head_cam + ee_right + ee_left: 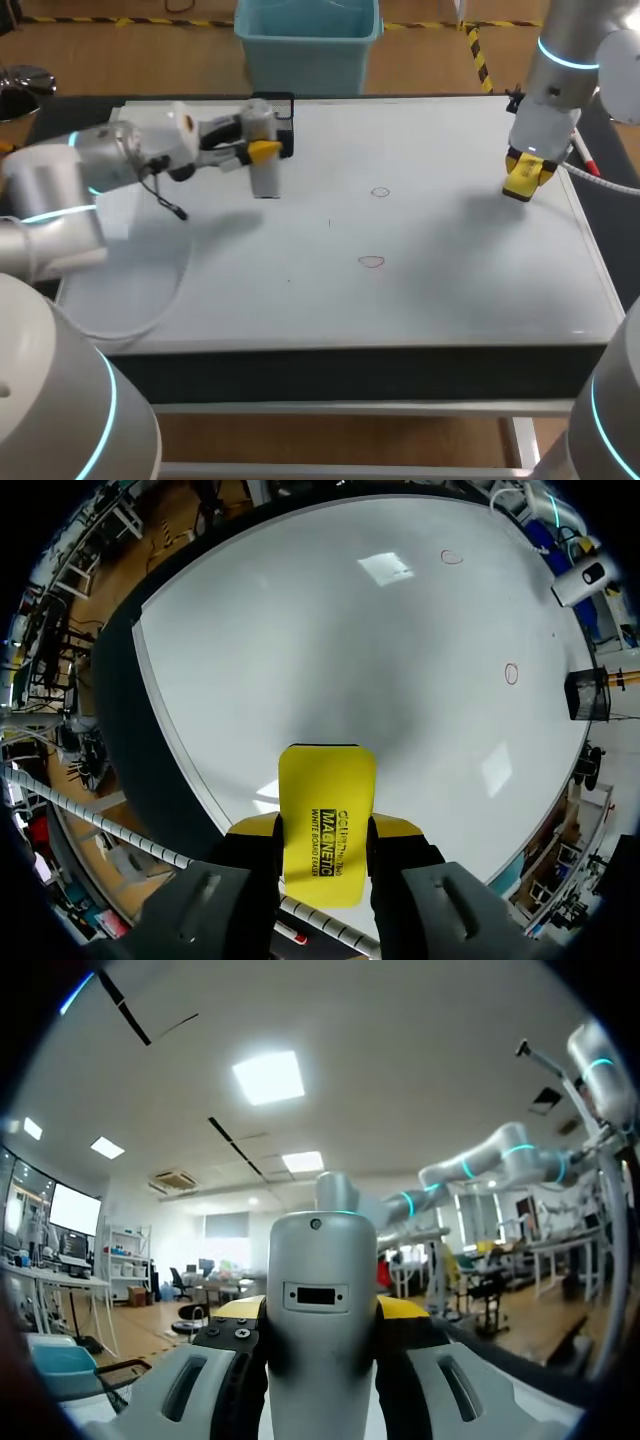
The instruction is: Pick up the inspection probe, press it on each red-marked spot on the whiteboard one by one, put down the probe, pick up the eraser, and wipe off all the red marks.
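My left gripper (262, 150) hangs over the back left of the whiteboard (450, 280), shut on the grey inspection probe (266, 178). In the left wrist view the probe (322, 1290) stands between the yellow-tipped fingers (402, 1308), pointing out into the room. At the right side of the board my right gripper (527, 176) is shut on the yellow eraser (522, 180), just above the surface. Seen from the right wrist, the eraser (327, 815) sits between the fingers over the whiteboard (300, 630). Two small red rings (380, 192) (371, 262) mark the middle of the board, red ring (452, 556) and red ring (511, 673) to the left of the eraser.
A black wire holder (286, 122) stands at the back edge behind the probe, black holder (585, 693) in the right wrist view. A red-and-white marker (583, 156) lies along the board's right edge. A thin black cable (165, 200) hangs from my left arm.
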Motion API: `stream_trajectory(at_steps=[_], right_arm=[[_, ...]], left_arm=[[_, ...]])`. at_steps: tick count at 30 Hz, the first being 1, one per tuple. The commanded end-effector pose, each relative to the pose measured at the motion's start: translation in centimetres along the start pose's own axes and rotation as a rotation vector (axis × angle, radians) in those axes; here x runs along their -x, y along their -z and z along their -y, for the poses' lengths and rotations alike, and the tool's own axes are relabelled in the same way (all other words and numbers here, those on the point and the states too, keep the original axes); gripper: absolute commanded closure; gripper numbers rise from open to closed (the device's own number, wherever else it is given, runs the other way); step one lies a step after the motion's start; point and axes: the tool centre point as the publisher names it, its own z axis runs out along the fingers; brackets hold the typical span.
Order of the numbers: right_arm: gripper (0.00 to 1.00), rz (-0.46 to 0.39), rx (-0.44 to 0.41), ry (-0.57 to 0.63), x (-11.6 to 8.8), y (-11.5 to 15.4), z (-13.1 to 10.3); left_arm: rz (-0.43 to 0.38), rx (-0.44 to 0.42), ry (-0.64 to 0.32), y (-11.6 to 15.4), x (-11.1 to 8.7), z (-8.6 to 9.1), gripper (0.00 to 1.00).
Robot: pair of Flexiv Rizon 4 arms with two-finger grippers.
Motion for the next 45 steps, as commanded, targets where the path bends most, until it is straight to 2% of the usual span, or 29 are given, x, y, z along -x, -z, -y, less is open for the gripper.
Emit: stream_trajectory(at_steps=[1,4,10,19,33,45], right_arm=[[1.00,-0.003,0.000,0.002,0.0,0.1,0.1],[1.00,-0.003,0.000,0.002,0.0,0.1,0.1],[1.00,-0.003,0.000,0.002,0.0,0.1,0.1],[1.00,-0.003,0.000,0.002,0.0,0.1,0.1],[1.00,-0.003,0.000,0.002,0.0,0.1,0.1],[1.00,-0.003,0.000,0.002,0.0,0.1,0.1]], left_arm=[[0.003,-0.006,-0.016,-4.2,-0.2,-0.4,1.00],[-0.012,-0.020,-0.013,-6.0,-0.1,-0.9,1.00],[-0.036,-0.014,0.011,-10.1,0.1,-3.2,1.00],[-0.033,-0.007,0.025,-14.2,0.8,-5.7,1.00],[-0.079,-0.037,0.028,-17.0,1.9,-7.7,1.00],[-0.089,-0.047,0.032,-17.5,2.6,-9.6,1.00]])
